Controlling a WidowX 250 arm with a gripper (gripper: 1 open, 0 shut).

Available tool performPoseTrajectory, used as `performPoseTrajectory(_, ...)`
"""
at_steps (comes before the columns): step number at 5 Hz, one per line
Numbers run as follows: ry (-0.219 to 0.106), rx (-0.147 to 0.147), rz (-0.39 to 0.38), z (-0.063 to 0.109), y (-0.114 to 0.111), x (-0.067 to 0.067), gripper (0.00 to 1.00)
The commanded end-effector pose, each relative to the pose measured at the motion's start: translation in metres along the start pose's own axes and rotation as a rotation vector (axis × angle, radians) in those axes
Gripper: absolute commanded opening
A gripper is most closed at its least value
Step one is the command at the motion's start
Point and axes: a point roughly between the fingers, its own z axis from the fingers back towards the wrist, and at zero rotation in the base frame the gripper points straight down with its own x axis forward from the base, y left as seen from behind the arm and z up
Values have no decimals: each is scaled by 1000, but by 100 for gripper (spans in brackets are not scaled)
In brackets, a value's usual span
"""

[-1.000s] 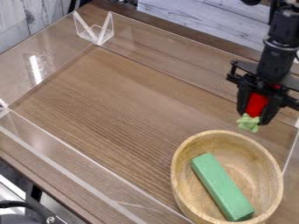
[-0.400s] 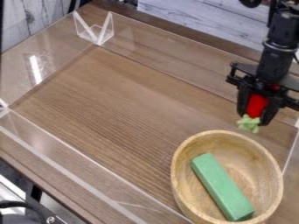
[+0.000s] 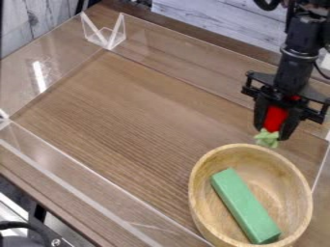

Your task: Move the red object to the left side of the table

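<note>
Brown wood grain spreads right across the view: that's the table [image 3: 142, 106], a broad top with low clear walls [image 3: 18, 75] along its edges, and up at the far side a strip of pale, weathered-looking planks [image 3: 219, 19] runs behind it.

Next in size, down at the near right, sits the bowl [image 3: 202, 198], round and light wooden, its rim facing up to the camera. And what a view straight into it! Lying inside is the green block [image 3: 245, 205], long and rectangular, slanting from the upper left of the bowl down towards the lower right.

Over on the right comes the black gripper [image 3: 280, 99], reaching in from the top right corner, fingers pointing down, just beyond the bowl's far rim. And it has its catch! The jaws are closed around the red toy fruit [image 3: 275, 118], glossy red showing between the dark fingers, which hide part of it. The little green stem end [image 3: 267, 139] pokes out below, pointing down towards the bowl. So the fruit is on the right side of the table, in the grip, near the bowl and outside it; whether it touches the wood, I can't tell.

Far left, near the top, there's a clear angular piece [image 3: 103, 32], standing by the table's far corner.
</note>
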Motion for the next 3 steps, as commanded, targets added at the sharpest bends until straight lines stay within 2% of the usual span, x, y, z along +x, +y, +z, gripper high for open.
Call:
performPoseTrajectory(1, -50, -19, 4, 19, 4, -1, 0)
performPoseTrajectory(3, -53, -31, 20, 26, 11, -6, 0)
